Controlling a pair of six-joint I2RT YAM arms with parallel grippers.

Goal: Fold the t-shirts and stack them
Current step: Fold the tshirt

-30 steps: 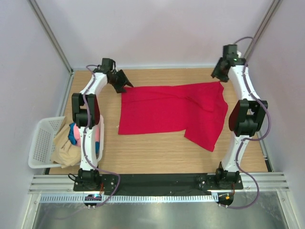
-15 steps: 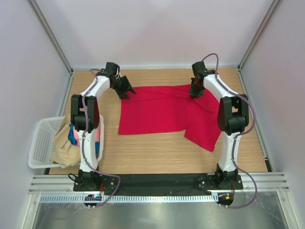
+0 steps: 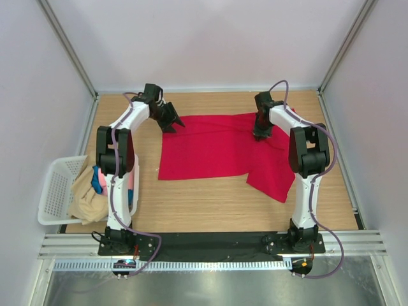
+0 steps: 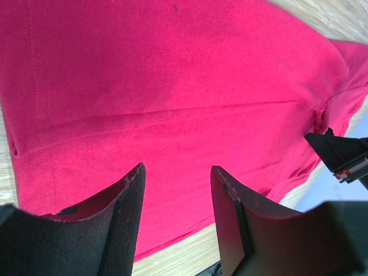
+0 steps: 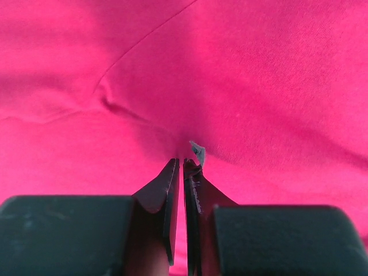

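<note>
Top external: one red shirt [image 3: 217, 146] spread flat, one basket [image 3: 54, 191] beside. Left claw [image 4: 177, 168] apart, right claw [image 5: 181, 163] shut over red shirt.

From above, the top camera takes in the whole light wooden table [image 3: 210, 204]; both wrist cameras look closely down at its bright red cloth t-shirt [image 3: 217, 146].

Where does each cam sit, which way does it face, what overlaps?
Top external: above, behind the bases, facing down at the table; left arm and right arm show.
Left wrist: on the left arm, facing down at the red shirt past its open left gripper.
Right wrist: close over the shirt, right gripper shut over it.
Shared: all three show the red shirt.
</note>
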